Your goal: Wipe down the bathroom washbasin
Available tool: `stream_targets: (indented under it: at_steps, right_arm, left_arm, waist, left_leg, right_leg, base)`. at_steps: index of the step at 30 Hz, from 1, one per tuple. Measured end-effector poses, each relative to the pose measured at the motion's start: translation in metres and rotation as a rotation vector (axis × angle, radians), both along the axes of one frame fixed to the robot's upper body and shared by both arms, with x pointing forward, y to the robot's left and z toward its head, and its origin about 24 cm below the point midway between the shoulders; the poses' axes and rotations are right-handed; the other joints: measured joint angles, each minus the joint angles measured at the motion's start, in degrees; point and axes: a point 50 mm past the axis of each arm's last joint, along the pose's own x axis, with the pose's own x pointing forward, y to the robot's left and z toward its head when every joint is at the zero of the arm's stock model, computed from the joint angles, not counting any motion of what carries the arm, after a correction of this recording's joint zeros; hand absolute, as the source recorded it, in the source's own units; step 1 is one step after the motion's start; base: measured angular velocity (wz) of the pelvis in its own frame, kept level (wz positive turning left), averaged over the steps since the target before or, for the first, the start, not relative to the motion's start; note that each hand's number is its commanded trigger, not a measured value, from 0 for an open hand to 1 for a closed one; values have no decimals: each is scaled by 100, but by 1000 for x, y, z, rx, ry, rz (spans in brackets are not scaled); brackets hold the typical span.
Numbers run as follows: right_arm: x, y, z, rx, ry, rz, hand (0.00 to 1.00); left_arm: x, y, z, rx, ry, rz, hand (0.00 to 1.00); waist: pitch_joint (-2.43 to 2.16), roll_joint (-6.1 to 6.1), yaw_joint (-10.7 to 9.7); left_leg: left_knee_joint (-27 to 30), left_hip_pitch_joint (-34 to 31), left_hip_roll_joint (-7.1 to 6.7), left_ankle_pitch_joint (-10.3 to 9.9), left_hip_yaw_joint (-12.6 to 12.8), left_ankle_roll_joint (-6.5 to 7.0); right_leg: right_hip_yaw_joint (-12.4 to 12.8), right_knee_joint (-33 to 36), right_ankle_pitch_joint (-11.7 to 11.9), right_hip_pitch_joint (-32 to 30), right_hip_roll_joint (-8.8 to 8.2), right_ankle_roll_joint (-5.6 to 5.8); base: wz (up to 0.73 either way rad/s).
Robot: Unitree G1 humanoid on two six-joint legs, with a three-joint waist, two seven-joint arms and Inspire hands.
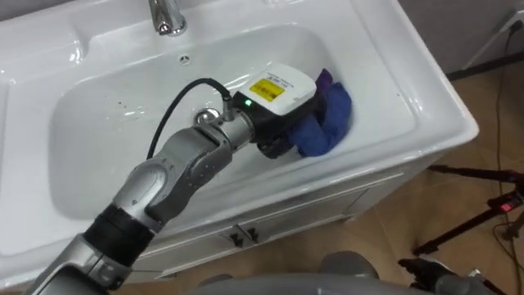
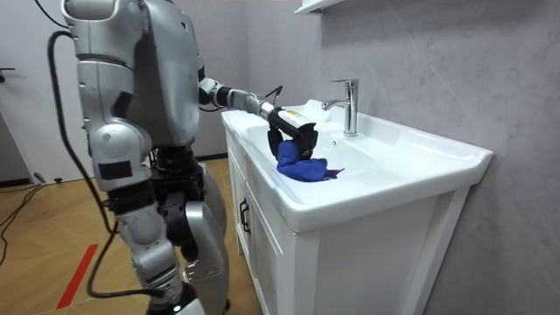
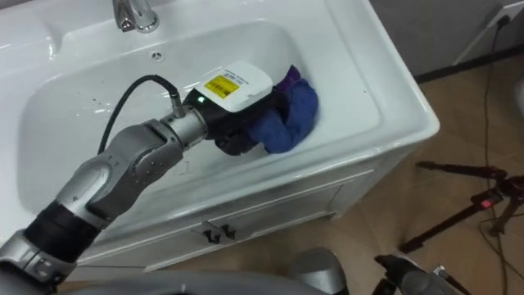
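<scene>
The left hand (image 1: 278,94) is down inside the basin (image 1: 106,139), fingers curled around a bunched blue cloth (image 1: 329,119) and clamped on it; the room view shows the dark fingers closed into the folds. The cloth is pressed against the inner wall at the right side of the bowl, near the front, well away from the faucet (image 1: 168,16) at the back rim. I judge the wiping to be under way rather than finished: the cloth covers just one patch, and a few small specks or droplets show on the left slope of the bowl, so that side, the floor of the bowl and the back wall under the faucet probably still need a pass. The cloth is soft and crumpled, deep blue with a purple edge peeking out behind the hand. It is wadded into a lump rather than spread flat, so it touches little of the white surface at once.
</scene>
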Motion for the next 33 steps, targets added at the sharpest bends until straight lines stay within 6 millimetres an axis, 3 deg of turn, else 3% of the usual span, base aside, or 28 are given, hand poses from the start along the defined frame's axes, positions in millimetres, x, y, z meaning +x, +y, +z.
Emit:
stream_targets:
  at_steps: [6, 12, 16, 25, 33]
  right_arm:
    - [-12, 2, -2, 13, 61, -13, 0]
    - [-20, 9, -6, 18, 89, -27, 0]
    - [-12, 11, -5, 6, 62, -12, 0]
    - [-2, 10, -4, 1, 29, -17, 0]
    - [4, 11, -2, 0, 0, -12, 0]
  left_arm:
    - [6, -1, -9, -21, 15, 56, 100]
    - [6, -2, -24, -30, 46, 103, 100]
    - [6, 0, -28, -39, 52, 132, 100]
    - [0, 7, -41, -61, 89, 175, 100]
    - [-8, 24, -55, -41, 127, 256, 100]
  waist:
    - [-7, -42, -123]
    - [-30, -187, -230]
    - [-37, -178, -222]
    - [-110, -69, -169]
    - [-109, -70, -8]
  left_leg:
    - [-81, 98, -46, 26, 94, 54]
    - [-215, 270, -57, 38, 110, 73]
    - [-244, 259, -59, 38, 135, 74]
    - [-242, 300, -54, 41, 141, 64]
    - [-283, 342, -44, 55, 91, 22]
  right_leg:
    - [176, -95, 45, 2, -17, 75]
    - [274, -289, 101, 229, 8, 106]
    - [282, -304, 135, 192, 11, 110]
    - [260, -308, 143, 254, 28, 98]
    - [259, -302, 155, 311, 74, 71]
  base:
    - [-9]
    - [1]
    - [-3]
    - [0]
    - [-1]
